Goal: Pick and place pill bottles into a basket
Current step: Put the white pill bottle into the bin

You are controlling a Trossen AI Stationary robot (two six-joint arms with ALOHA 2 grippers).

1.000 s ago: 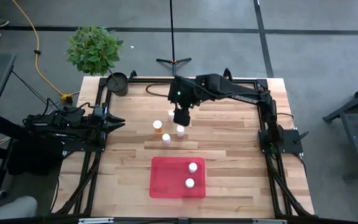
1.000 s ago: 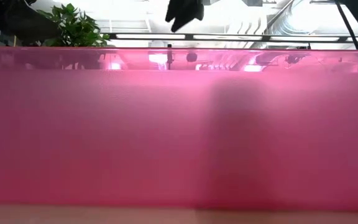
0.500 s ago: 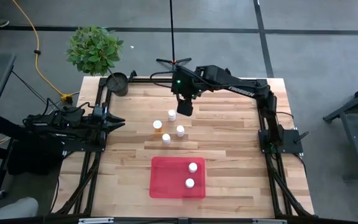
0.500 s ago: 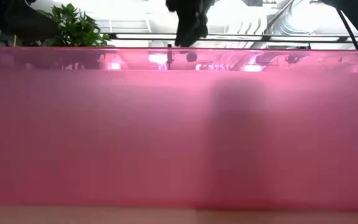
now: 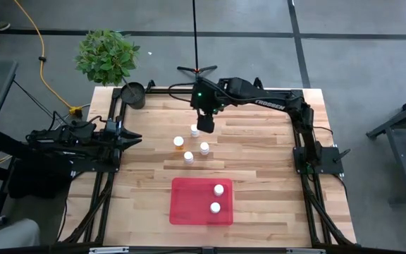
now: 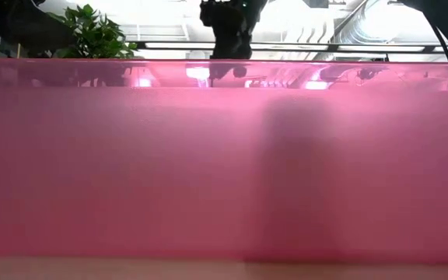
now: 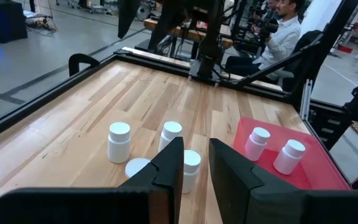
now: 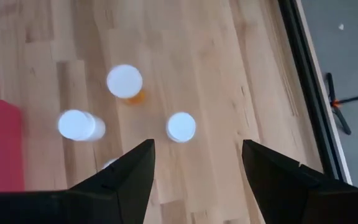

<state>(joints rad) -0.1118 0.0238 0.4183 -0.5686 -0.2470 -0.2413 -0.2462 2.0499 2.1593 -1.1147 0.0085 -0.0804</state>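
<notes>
Four white-capped pill bottles stand upright on the wooden table left of centre: one with an orange body [image 5: 179, 142], one farther back [image 5: 194, 130], and two nearer [image 5: 204, 147] [image 5: 188, 156]. Two more [image 5: 219, 189] [image 5: 215, 207] stand in the red basket [image 5: 189, 212] near the front edge. My right gripper [image 5: 204, 125] hangs open above the farthest bottle [image 8: 181, 126], pointing steeply down, with nothing between its fingers. My left gripper [image 5: 136, 139] waits partly open at the table's left side, pointing across the table.
A dark round pot [image 5: 134, 94] stands at the far left corner with a green plant [image 5: 106, 55] in it. The basket's pink wall [image 6: 224, 171] fills the low view. Black frame rails [image 5: 111, 176] run along the table's left and right sides. A person [image 7: 284, 25] sits beyond the table.
My right gripper has sunk toward the group of bottles and shifted a little toward the table's far edge, its fingers staying apart. The bottles and the basket have not moved.
</notes>
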